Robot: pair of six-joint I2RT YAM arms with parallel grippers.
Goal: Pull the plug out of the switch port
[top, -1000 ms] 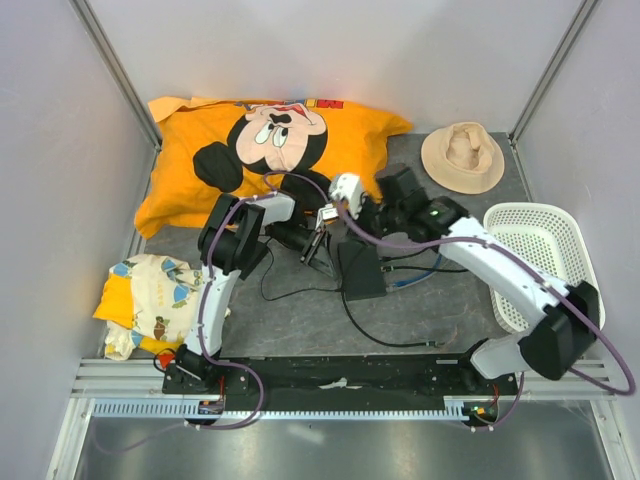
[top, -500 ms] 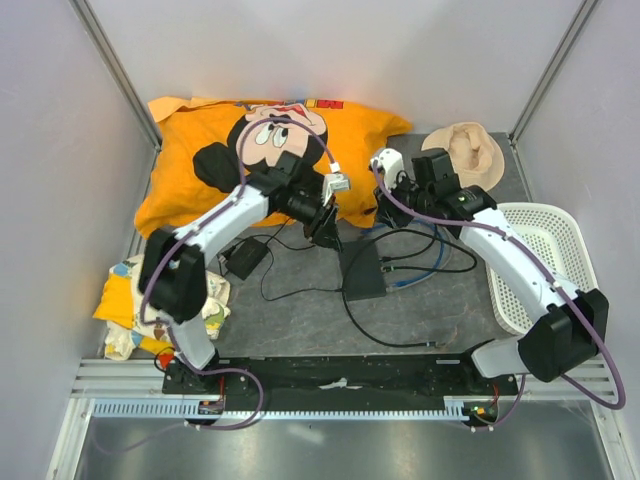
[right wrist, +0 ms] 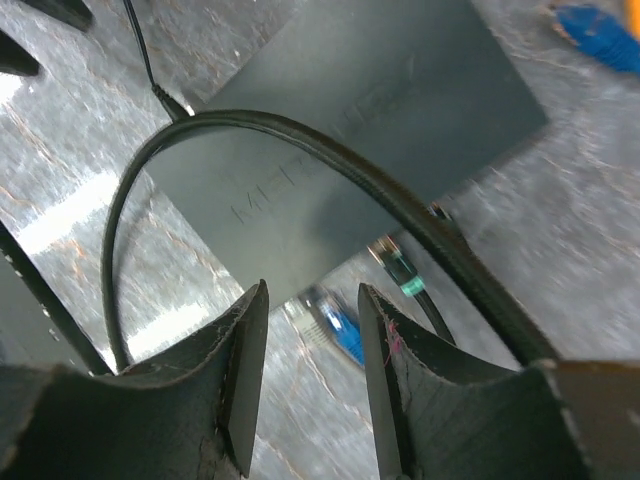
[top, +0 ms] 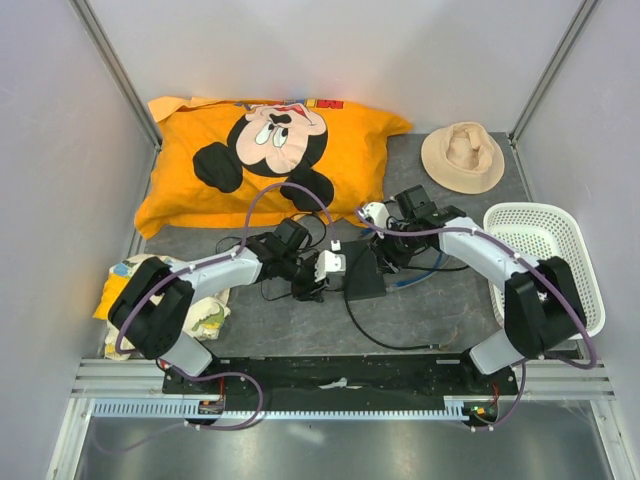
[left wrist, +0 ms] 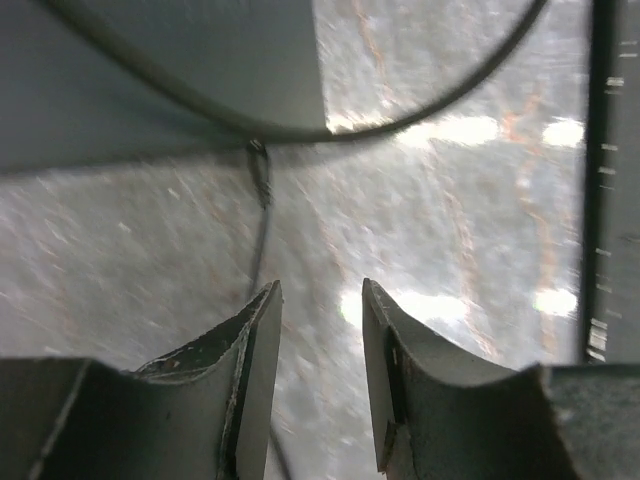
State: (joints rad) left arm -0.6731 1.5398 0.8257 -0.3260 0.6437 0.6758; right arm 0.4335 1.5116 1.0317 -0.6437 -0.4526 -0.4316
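From above, the switch [top: 360, 272] lies on the counter [top: 430, 320], with the left claw [top: 322, 275] just left of it and the right claw [top: 388, 252] by its far right corner.

Left wrist view: the claw is apart and empty, the switch beyond it.

Right wrist view: the claw is apart and empty over the switch. A black cable [right wrist: 300, 135] arches across the switch, and a blue plug [right wrist: 335, 325] sits at its edge.

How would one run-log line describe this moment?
left gripper: open, empty | right gripper: open, empty, at switch edge | black cable: arches over switch

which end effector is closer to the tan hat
Right. The right end effector is at the switch, on the side toward the hat; the left end effector is left of the switch.
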